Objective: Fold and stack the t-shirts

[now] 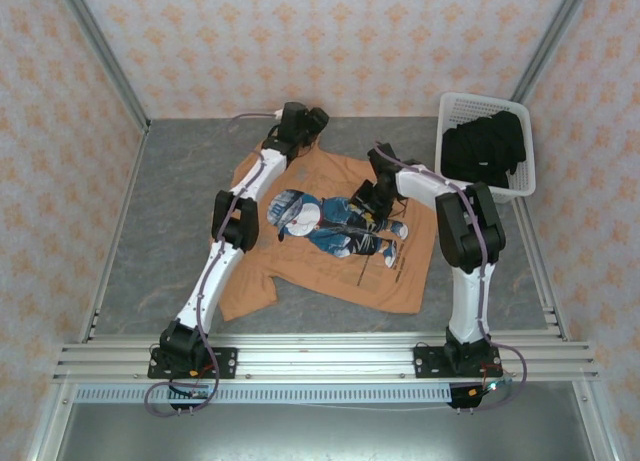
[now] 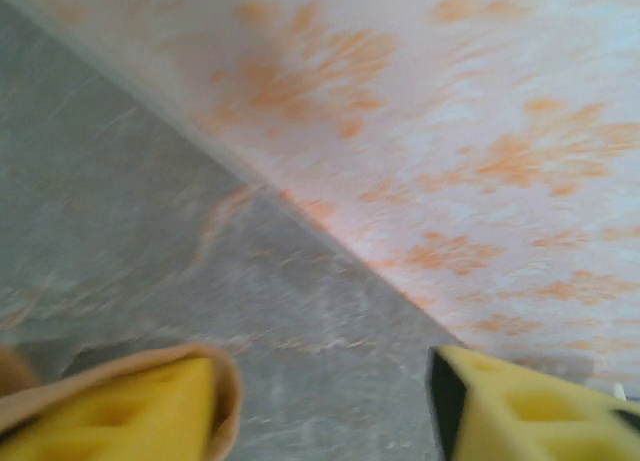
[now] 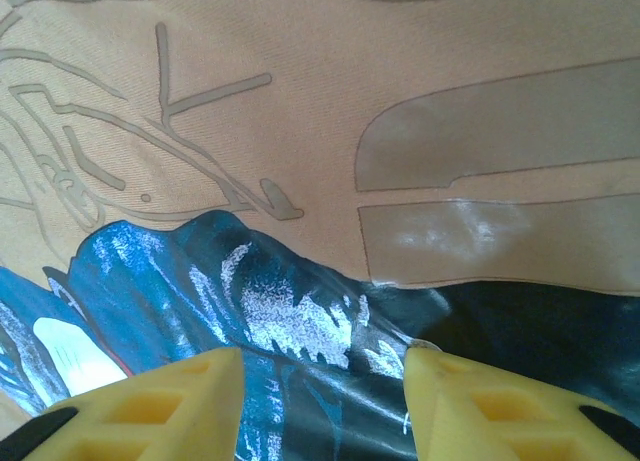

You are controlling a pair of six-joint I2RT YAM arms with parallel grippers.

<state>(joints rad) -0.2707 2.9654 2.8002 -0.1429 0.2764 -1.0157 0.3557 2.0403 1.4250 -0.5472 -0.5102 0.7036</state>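
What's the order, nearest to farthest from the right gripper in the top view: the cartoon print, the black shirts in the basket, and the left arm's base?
1. The cartoon print: beneath the right gripper, mid-table on the orange t-shirt.
2. The black shirts: in the white basket, far right.
3. The left arm's base: near edge, left side.

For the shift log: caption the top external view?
Left arm and right arm over an orange t-shirt spread print-up on the table; black t-shirts in the basket.
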